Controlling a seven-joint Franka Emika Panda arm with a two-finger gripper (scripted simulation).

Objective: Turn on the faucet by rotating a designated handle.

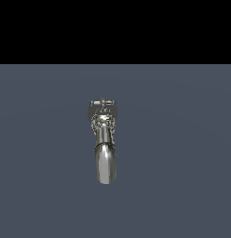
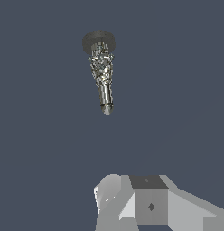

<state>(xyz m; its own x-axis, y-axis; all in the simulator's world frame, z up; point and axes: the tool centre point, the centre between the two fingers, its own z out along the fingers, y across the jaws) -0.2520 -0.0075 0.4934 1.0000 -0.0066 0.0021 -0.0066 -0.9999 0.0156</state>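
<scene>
Wide grey-blue tabletop under everything, plain and unmarked, meeting a black band along its far edge in the exterior view. No arm anywhere in the exterior view.

White and grey gripper at the edge of the wrist view, only its blocky body showing. Fingers cropped out of the picture, so cannot tell whether apart or together. Nothing visibly held. Well apart from the chrome piece, with bare surface between.

Faucet standing alone near the middle of the tabletop in the exterior view, small and shiny. Rounded tubular spout reaching toward the camera, wider knobby body behind it. Seen again in the wrist view, spout end pointing roughly toward the gripper, a dark round base at the far end.

Handle at the far end of the body, a thin crossbar on a short stem, level across in the exterior view. Too small and too lost in reflections to pick out in the wrist view.

Judging progress: very early. No contact with the handle, no sign of turning, approach not yet closed. Everything left: reach the far end of the body, get past the spout, engage the crossbar, rotate it.

No brand, label or readable writing anywhere; only a small dark diamond mark on the gripper's grey face.
</scene>
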